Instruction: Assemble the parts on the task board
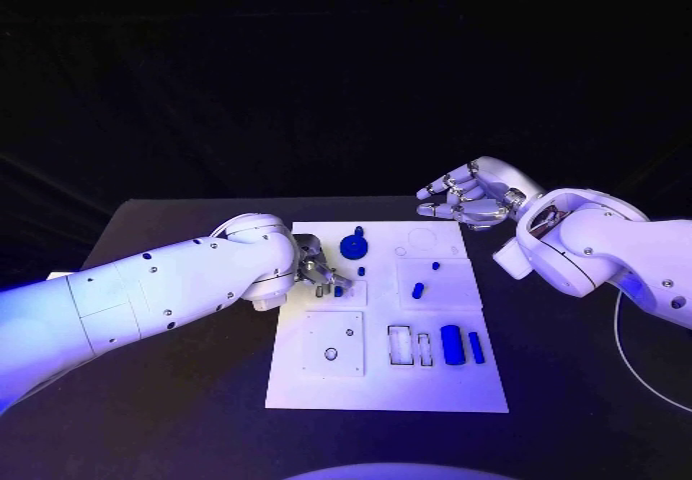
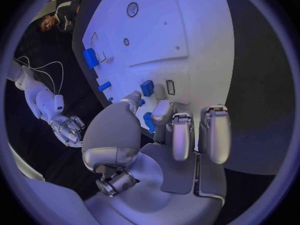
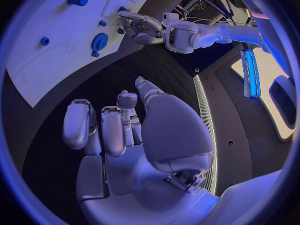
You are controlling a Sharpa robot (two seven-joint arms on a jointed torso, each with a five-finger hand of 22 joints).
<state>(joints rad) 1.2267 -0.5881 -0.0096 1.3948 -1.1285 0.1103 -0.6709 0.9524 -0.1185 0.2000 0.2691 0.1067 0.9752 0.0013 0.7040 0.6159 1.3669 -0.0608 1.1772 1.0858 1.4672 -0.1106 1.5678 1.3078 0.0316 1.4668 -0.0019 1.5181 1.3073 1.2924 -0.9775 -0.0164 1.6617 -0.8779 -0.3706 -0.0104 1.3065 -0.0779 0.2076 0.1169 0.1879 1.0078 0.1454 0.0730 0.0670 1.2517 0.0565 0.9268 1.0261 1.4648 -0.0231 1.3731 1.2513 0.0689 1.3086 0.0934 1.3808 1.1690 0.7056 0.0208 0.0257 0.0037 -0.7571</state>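
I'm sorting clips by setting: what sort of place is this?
Likely a robotics lab or test bench: a black table holding a white task board with small blue parts.

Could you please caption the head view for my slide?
Left hand works at blue parts on the task board; right hand hovers beyond its far edge.

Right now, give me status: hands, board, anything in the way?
Left hand above the task board, fingertips near a small blue part; grip unconfirmed. Right hand open, off the board's far right corner. Nothing blocking.
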